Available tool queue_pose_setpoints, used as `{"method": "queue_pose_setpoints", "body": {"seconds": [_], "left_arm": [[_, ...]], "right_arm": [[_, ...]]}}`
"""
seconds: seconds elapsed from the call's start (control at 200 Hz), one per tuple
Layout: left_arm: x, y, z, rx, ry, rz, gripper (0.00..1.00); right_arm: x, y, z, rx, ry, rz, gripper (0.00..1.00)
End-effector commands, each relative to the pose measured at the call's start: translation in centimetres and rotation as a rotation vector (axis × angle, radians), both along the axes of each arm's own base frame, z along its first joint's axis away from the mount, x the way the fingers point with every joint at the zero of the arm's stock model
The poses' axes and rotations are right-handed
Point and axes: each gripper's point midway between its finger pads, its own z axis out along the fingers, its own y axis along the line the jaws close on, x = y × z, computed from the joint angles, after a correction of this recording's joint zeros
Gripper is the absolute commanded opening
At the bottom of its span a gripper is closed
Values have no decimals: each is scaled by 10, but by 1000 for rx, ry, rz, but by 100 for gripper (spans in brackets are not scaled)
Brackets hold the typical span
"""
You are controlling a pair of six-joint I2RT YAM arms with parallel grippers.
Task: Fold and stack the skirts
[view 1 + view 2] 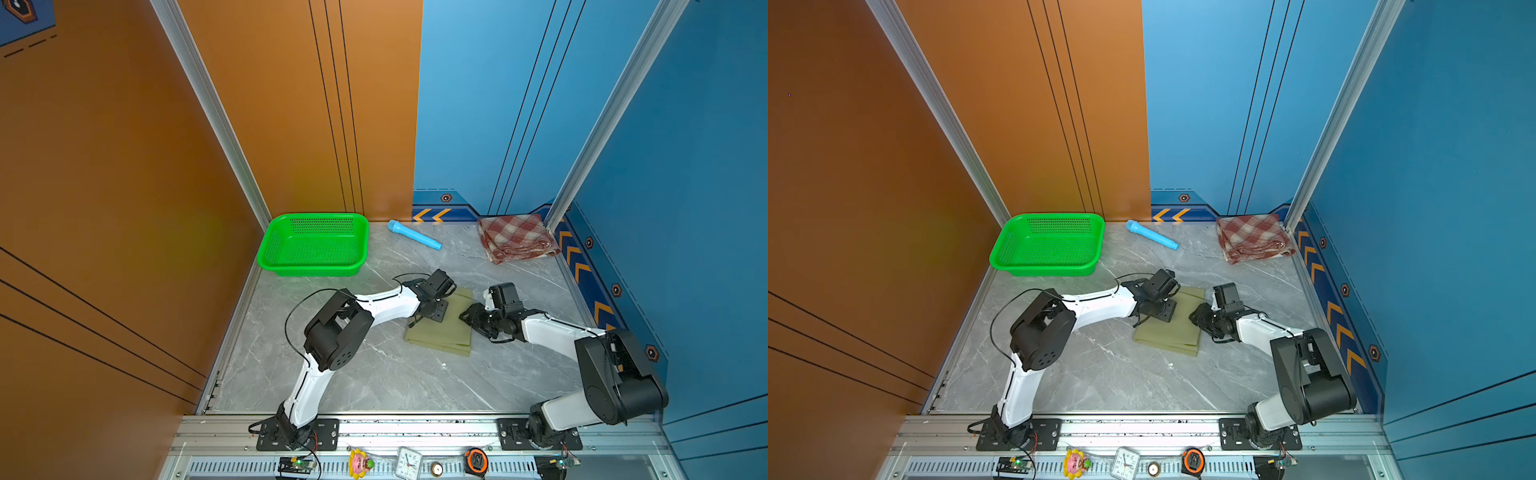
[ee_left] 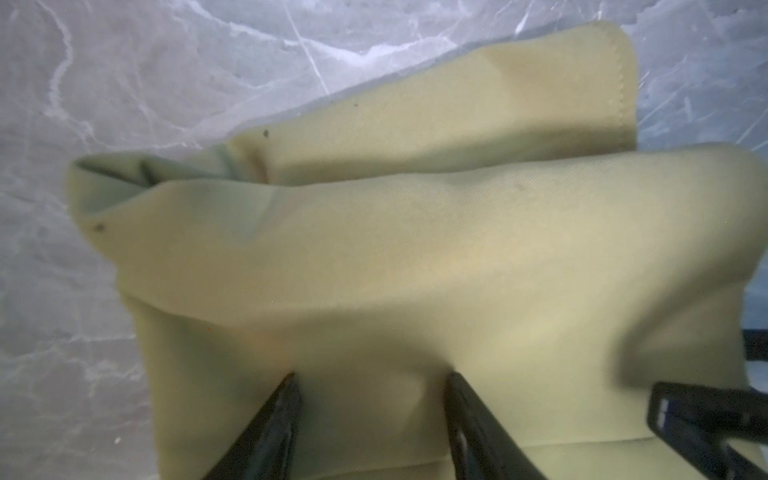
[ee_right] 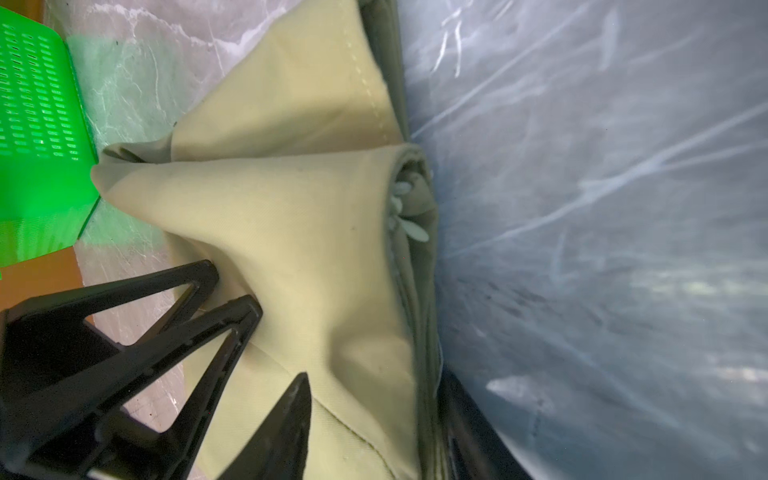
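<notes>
At mid-table the olive skirt (image 1: 440,332) lies folded, tented where both grippers meet it. The left gripper (image 2: 370,376) straddles a ridge of cloth. The right gripper (image 3: 374,382) takes the layered edge beside it. Whether either truly clamps, I cannot tell. Two close holds likely serve to adjust the folds here, with the plaid skirt (image 1: 515,239) folded in the far right corner.

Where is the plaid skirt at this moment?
In both top views the plaid skirt lies folded at the far right corner of the table, against the blue wall, right of the light-blue tube.
</notes>
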Motion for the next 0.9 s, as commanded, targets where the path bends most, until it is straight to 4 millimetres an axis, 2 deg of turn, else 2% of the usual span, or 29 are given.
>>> {"method": "queue_pose_setpoints", "body": {"seconds": [0.0,0.125,0.31,0.406,0.546,0.591,0.691,0.801,0.896], "left_arm": [[-17,13,-37,91,72,-19,56],[-20,13,-41,94,83,-22,56],[-22,13,-48,94,99,-24,54],[-23,12,-49,91,103,-26,54],[-22,9,-46,78,104,-26,54],[-21,7,-41,66,99,-30,54],[-15,2,-15,18,70,-41,55],[-5,4,33,-61,5,-36,62],[-1,13,75,-119,-61,-24,68]], "right_arm": [[-41,-9,-46,-46,188,-24,49],[-41,-3,-54,-5,199,-32,44],[-31,9,-50,57,165,-20,34],[-22,14,-42,79,131,-10,23],[-5,23,-19,127,47,4,0],[0,25,-10,140,26,1,0],[10,27,11,165,-23,-8,0],[19,27,39,176,-73,-36,0],[25,23,63,168,-102,-76,0]]}}
